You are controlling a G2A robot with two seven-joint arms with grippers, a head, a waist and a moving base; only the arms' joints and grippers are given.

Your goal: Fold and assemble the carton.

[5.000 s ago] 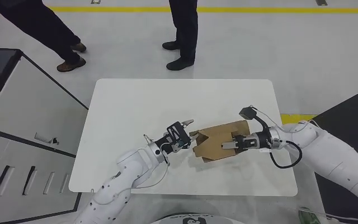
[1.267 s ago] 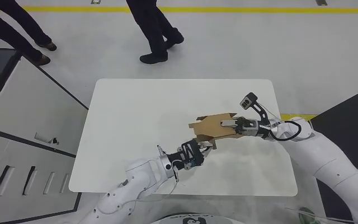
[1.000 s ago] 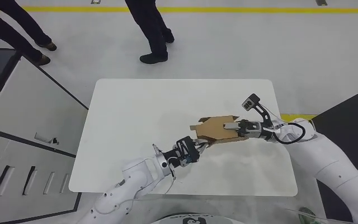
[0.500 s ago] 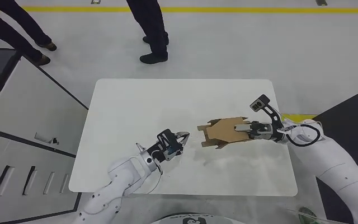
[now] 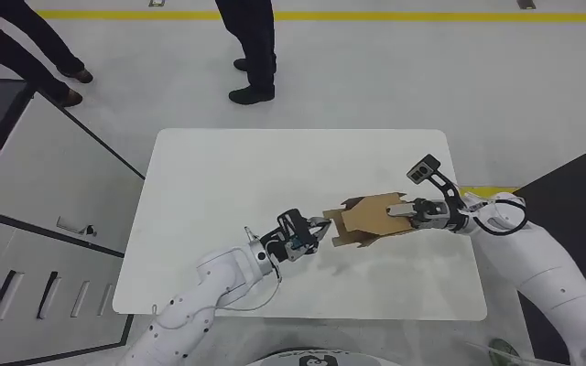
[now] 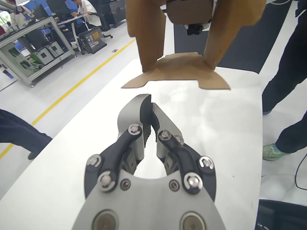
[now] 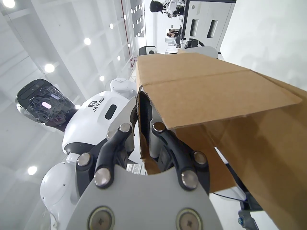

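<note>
So the right gripper (image 7: 144,116) is clamping one end wall of the cardboard carton (image 5: 371,220), whose long axis is running straight toward the left gripper (image 6: 151,101), and that one is sitting closed and empty just short of the lower flap (image 6: 176,74).

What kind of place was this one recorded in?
Probably a robotics lab or test hall: a yellow floor line, an aluminium-frame rack loaded with electronics, and rows of ceiling lights high above the white table.
</note>
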